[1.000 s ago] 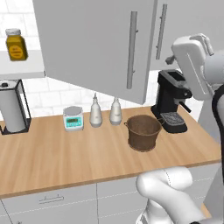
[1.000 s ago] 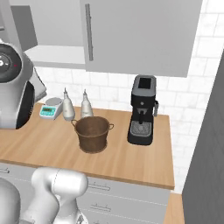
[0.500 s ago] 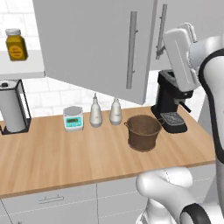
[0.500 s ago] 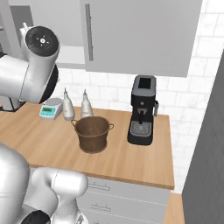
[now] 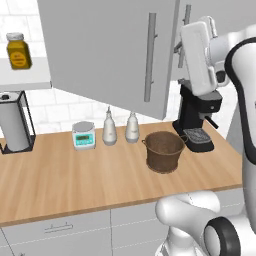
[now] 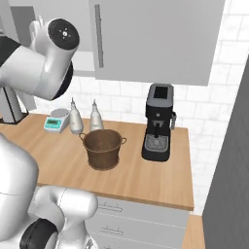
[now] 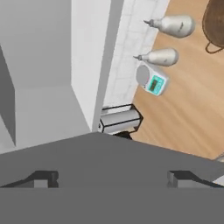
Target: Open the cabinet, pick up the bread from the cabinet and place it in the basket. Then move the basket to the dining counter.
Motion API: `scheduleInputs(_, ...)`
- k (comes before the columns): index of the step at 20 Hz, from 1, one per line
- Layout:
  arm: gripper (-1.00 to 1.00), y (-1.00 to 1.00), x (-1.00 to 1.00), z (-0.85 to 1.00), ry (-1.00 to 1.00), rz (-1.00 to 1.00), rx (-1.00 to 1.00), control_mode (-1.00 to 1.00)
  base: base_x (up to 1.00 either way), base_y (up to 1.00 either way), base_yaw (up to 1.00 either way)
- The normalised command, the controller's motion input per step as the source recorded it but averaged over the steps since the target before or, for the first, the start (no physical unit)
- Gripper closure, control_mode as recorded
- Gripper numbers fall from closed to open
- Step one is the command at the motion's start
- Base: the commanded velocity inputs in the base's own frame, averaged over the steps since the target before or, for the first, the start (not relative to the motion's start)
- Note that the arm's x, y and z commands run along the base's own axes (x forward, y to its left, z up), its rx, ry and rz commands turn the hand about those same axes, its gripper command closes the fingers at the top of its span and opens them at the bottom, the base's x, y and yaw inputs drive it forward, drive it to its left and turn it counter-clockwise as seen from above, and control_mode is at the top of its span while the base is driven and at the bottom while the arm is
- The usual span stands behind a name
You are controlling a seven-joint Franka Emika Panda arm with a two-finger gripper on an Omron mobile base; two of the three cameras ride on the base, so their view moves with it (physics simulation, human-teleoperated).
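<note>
The basket [image 5: 164, 150] serves as the landmark: a dark brown woven pot with two small side handles, standing upright on the wooden worktop [image 5: 75, 175] toward its right part. In the right base view the same basket [image 6: 102, 148] sits on the worktop [image 6: 146, 180] in front of the tiled wall.

Just to the right of the basket, and slightly behind it, stands a black coffee machine [image 5: 197, 117] with a drip tray at its foot. Behind the basket to its left are two pale bottles [image 5: 121, 128] side by side, and left of them a small kitchen scale [image 5: 83, 135] with a teal face. Far to the left of the basket, at the end of the worktop, a paper towel roll [image 5: 14, 125] stands in a black frame.

Above the basket hangs the cabinet [image 5: 105, 50], its left door swung out toward the camera, the long silver bar handle [image 5: 149, 57] vertical on it. On a white shelf to the left of the cabinet sits a jar [image 5: 17, 50] with amber contents.

The gripper [image 7: 111, 179] is up at cabinet height, above and right of the basket, its fingertips [image 7: 41, 178] spread wide apart with nothing between them.

The bread cannot be made out in any view.
</note>
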Motion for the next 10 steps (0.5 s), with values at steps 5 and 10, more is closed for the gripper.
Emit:
scheduleInputs(5, -1.0, 0.27, 0.17, -0.16, 0.08, 0.01, 0.26, -1.0, 0.0, 0.0, 0.0)
scheduleInputs(10, -1.0, 0.54, -0.17, -0.02, 0.03, 0.13, 0.2, -1.0, 0.0, 0.0, 0.0)
